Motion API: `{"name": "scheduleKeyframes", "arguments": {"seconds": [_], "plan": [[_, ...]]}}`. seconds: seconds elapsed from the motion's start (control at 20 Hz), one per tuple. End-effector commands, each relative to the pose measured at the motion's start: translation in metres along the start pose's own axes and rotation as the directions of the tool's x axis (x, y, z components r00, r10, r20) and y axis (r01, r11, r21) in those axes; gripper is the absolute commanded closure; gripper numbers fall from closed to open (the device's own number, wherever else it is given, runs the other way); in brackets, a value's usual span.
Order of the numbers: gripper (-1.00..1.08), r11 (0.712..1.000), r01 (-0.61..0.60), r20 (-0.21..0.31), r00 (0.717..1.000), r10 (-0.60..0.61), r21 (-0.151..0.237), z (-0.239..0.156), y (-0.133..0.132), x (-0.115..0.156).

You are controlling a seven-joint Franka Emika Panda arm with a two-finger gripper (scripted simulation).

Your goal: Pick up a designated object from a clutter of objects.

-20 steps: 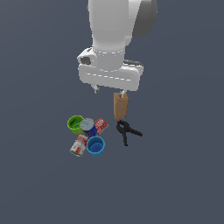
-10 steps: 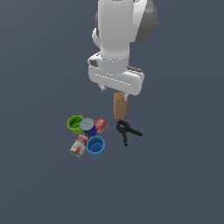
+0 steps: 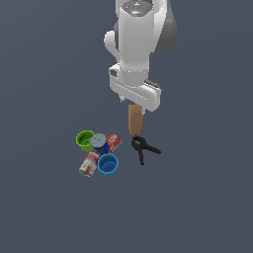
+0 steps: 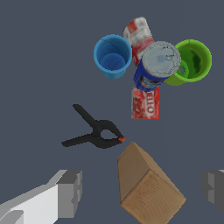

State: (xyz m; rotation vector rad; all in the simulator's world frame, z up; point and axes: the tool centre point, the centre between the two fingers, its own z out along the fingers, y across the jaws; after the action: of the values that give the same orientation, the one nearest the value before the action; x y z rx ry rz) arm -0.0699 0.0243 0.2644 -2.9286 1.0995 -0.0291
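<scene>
The tan-brown wooden block (image 3: 136, 121) stands upright, beside the black clamp (image 3: 144, 148). My gripper (image 3: 135, 105) hangs directly over the block top. In the wrist view the block (image 4: 146, 188) sits between my two grey fingers (image 4: 70, 192), with a gap on each side, so the gripper (image 4: 142, 190) is open and not touching it. The clutter lies to the exterior view's left of the block: green cup (image 3: 85, 140), blue can with grey lid (image 3: 99, 142), small red box (image 3: 114, 141), blue cup (image 3: 108, 164), red-and-white can (image 3: 89, 164).
The clamp (image 4: 97, 133) lies closest to the tan block, almost touching its base. The small red box (image 4: 145, 103), blue cup (image 4: 113, 56), green cup (image 4: 191, 61), lidded can (image 4: 158, 64) and red-and-white can (image 4: 138, 33) cluster further off. A plain dark floor surrounds everything.
The arm has swung toward the exterior view's right and lowered slightly, so the hand now sits over the tan block. The block and the clutter have not moved.
</scene>
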Motion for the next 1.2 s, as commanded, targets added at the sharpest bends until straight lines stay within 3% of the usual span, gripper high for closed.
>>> {"name": "scheduleKeyframes", "arguments": {"seconds": [0.0,0.5,1.15], "plan": [[-0.92,0.998,-0.061,0.002,0.998,0.061,0.000,0.006,0.002,-0.008],[-0.92,0.956,-0.295,0.007,0.956,0.295,-0.007,0.031,0.013,-0.038],[-0.92,0.834,-0.552,0.003,0.834,0.552,-0.019,0.060,0.032,-0.073]]}}
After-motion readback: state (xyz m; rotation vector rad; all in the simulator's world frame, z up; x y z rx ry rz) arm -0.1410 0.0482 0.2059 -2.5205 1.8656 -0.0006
